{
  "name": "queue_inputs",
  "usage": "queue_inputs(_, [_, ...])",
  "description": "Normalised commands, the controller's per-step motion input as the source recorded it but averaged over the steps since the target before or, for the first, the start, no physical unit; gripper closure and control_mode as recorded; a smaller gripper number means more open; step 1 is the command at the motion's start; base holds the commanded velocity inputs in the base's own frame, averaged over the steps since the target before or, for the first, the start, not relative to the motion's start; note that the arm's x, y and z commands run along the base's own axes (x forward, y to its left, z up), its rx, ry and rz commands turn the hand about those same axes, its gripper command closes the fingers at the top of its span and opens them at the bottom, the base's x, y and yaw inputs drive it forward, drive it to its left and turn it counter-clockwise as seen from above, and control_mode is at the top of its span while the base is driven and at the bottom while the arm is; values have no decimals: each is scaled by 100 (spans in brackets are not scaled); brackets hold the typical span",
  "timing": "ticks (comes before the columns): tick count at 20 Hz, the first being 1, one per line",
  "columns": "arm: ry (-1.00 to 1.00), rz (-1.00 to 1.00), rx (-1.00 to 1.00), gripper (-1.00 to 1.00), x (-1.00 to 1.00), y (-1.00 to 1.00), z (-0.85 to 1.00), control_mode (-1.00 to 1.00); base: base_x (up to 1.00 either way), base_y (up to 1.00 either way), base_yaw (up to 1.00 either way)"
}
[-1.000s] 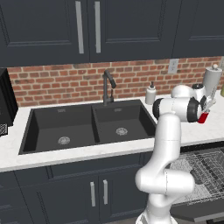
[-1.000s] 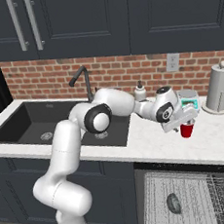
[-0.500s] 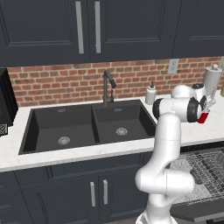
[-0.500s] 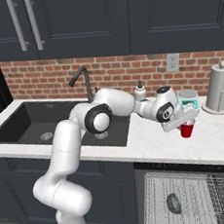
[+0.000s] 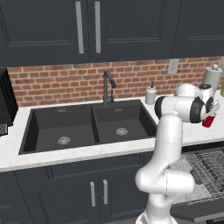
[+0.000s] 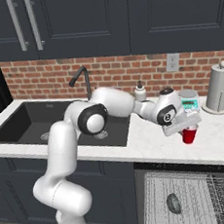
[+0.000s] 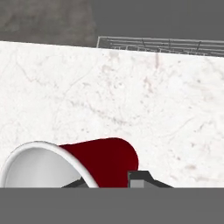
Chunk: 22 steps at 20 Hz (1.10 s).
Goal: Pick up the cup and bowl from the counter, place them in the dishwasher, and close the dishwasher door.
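A small red cup with a pale whitish inside sits clasped between the tool's fingers, just above the white marbled bench.

The arm is glossy white, built of rounded tubular links. Its joints are dark grey discs. The fingers are small and dark.

Kitchen wall and cabinetry
Red brick backsplash with one outlet; dark upper cabinets above it, dark lower cabinets below, silver bar handles.
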Motion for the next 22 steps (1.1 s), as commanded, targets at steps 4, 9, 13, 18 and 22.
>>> queue_inputs(4, [-4,-10,5,100,-100,-5,16,-100,0,0,0])
queue_inputs(9, [-6,-13,8,100,-100,-14,17,-100,0,0,0])
queue_inputs(13, [-10,-15,9,100,-100,-25,5,-100,0,0,0])
queue_inputs(18, [-11,-14,11,100,-100,-27,0,-100,0,0,0])
queue_inputs(22, [-9,-6,8,100,-100,-22,-14,-100,0,0,0])
